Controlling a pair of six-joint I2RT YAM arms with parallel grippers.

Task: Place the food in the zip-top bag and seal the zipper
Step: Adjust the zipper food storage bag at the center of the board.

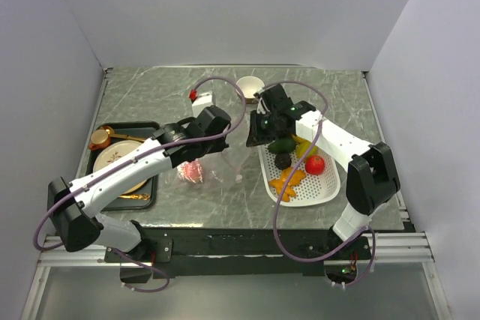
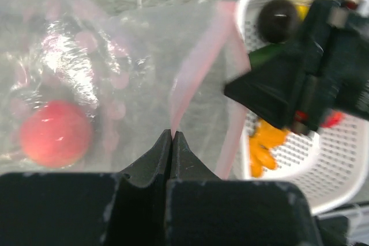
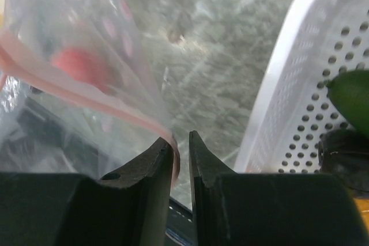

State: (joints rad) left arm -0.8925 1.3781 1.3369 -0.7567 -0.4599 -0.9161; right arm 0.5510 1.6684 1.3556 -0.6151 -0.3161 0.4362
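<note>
The clear zip-top bag (image 1: 202,164) hangs between both grippers left of the basket, with a red piece of food (image 2: 56,133) inside it. My left gripper (image 2: 172,133) is shut on the pink zipper (image 2: 199,56). My right gripper (image 3: 181,136) stands slightly open, and the zipper (image 3: 86,93) rests only against its left finger. In the top view the right gripper (image 1: 253,139) is at the basket's upper left corner and the left gripper (image 1: 222,139) is just left of it. Green (image 1: 283,145), dark brown (image 1: 282,160), yellow (image 1: 304,149), red (image 1: 316,164) and orange (image 1: 289,181) food lies in the basket.
The white perforated basket (image 1: 330,185) sits at the right of the table. A black tray (image 1: 150,185) with a gold plate (image 1: 112,159) and a small gold pot (image 1: 100,139) stands at the left. A white cup (image 1: 250,85) sits at the back.
</note>
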